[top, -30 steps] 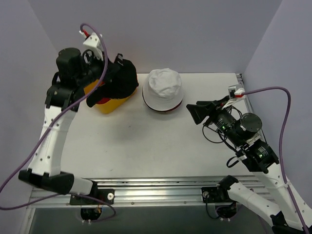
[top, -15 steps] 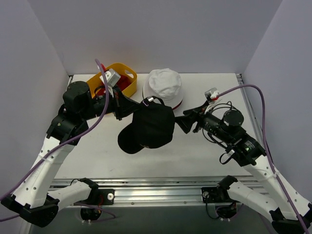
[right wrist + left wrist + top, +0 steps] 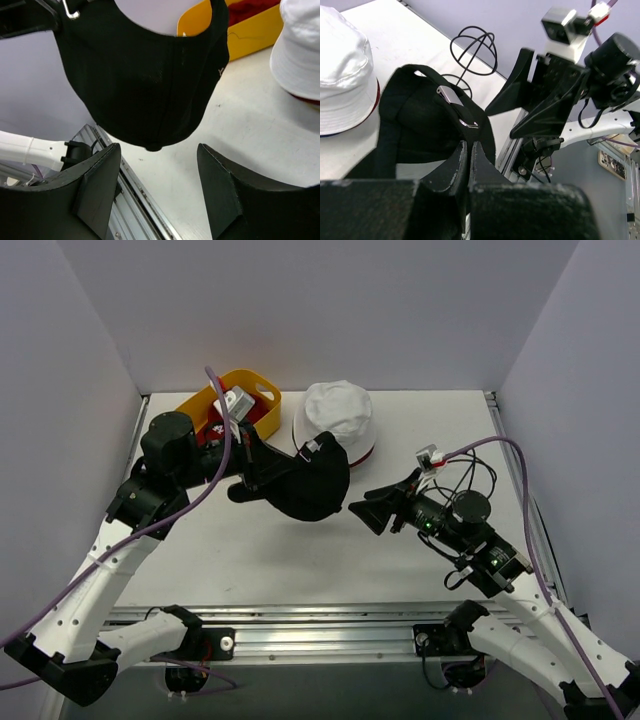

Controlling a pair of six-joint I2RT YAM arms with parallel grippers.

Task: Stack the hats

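L gripper (image 3: pixel 470 150): clenched, fingers pressed together on the back rim of the black cap (image 3: pixel 312 485), just below the strap w/ metal buckle (image 3: pixel 455 100). Cap hangs off that pinch, in the air above the table (image 3: pixel 250 560), not touching it.

Cap pos: mid-table in the top view, btwn the yellow basket (image 3: pixel 245 385) and R gripper (image 3: pixel 159 150). It is on the near side of the white bucket hat (image 3: pixel 338 418), its far edge overlapping that hat's brim in the top view. Cap's open underside faces the L wrist cam; crown and top button point toward the R gripper.

R gripper: released, both fingers part open w/ nothing btwn them. Cap crown sits just ahead of the gap in the R wrist view, button about level w/ the fingertips. No contact seen.

White bucket hat: upright on the table at the back, centre-right, beside the basket. Maroon hat (image 3: pixel 305 100) edge shows under its brim, so the white one is on top of it.

Basket: back-left of the table, red cap (image 3: pixel 213 435) inside, mostly hidden by the L arm.

Black cable loops: part of the R arm, seen in the top view and in the L wrist view, past the cap.
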